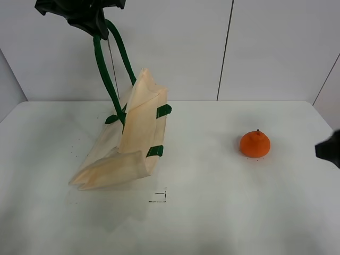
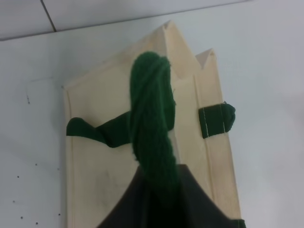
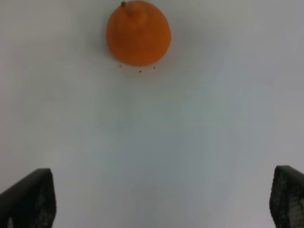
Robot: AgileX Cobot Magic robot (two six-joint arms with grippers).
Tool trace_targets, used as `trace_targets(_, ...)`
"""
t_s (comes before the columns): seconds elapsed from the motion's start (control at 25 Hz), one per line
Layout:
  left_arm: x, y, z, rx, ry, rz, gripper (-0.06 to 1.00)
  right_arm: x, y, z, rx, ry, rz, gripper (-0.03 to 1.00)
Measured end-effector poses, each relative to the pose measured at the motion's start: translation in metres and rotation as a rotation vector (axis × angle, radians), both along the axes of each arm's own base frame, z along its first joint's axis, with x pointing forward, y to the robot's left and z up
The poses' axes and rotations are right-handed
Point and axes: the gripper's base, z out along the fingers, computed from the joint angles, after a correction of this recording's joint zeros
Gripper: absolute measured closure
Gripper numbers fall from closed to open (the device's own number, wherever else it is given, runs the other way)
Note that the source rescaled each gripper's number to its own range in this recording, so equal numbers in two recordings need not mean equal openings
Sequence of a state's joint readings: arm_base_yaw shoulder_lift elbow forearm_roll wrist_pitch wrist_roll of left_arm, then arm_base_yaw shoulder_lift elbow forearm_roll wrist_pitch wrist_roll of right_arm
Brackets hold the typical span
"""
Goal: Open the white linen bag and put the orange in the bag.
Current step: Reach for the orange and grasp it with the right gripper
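The white linen bag [image 1: 133, 143] hangs tilted on the left of the table, its lower end resting on the surface. It also shows in the left wrist view [image 2: 99, 156]. My left gripper [image 1: 97, 24] is high above it, shut on the bag's dark green strap handle [image 2: 152, 128], which is pulled taut. The orange [image 1: 255, 144] sits on the table at the right, stem nub up, apart from the bag. My right gripper [image 1: 329, 150] is at the right edge, open and empty. In the right wrist view [image 3: 161, 190] the orange [image 3: 138, 33] lies ahead of it.
A small black square mark [image 1: 158, 197] is on the white table [image 1: 212, 212] in front of the bag. A white panelled wall [image 1: 265, 48] stands behind the table. Small dark specks lie near the bag and the orange.
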State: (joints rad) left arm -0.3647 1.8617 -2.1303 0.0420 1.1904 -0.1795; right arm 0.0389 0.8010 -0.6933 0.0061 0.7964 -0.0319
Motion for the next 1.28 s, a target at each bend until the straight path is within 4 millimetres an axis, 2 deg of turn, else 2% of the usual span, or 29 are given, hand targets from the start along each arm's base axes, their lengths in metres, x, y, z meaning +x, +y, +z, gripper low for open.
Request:
trace_targets(0.12, 0.000, 0.000, 0.000, 0.000, 0.000, 0.000, 0.94, 0.067, 0.003, -0.003, -0.008, 0.126, 0.007, -0.03)
trace_targets(0.28, 0.000, 0.000, 0.000, 0.003, -0.002, 0.000, 0.94, 0.156, 0.007, -0.019, -0.014, 0.291, 0.012, -0.03)
trace_targets(0.44, 0.000, 0.000, 0.000, 0.003, -0.002, 0.000, 0.94, 0.227, 0.010, -0.042, -0.015, 0.426, 0.014, -0.03)
trace_targets(0.52, 0.000, 0.000, 0.000, 0.003, -0.002, 0.000, 0.94, 0.252, 0.011, -0.056, -0.011, 0.482, 0.015, -0.03)
trace_targets(0.6, 0.000, 0.000, 0.000, 0.003, -0.002, 0.000, 0.94, 0.269, 0.012, -0.065, -0.007, 0.516, 0.016, -0.03)
trace_targets(0.72, 0.000, 0.000, 0.000, 0.003, -0.002, 0.000, 0.94, 0.281, 0.014, -0.083, 0.000, 0.566, 0.029, -0.03)
trace_targets(0.88, 0.000, 0.000, 0.000, 0.003, -0.002, 0.000, 0.94, 0.287, 0.016, -0.101, 0.007, 0.590, 0.050, -0.03)
trace_targets(1.28, 0.000, 0.000, 0.000, 0.006, -0.003, -0.001, 0.94, 0.294, 0.034, -0.128, 0.001, 0.610, 0.090, -0.03)
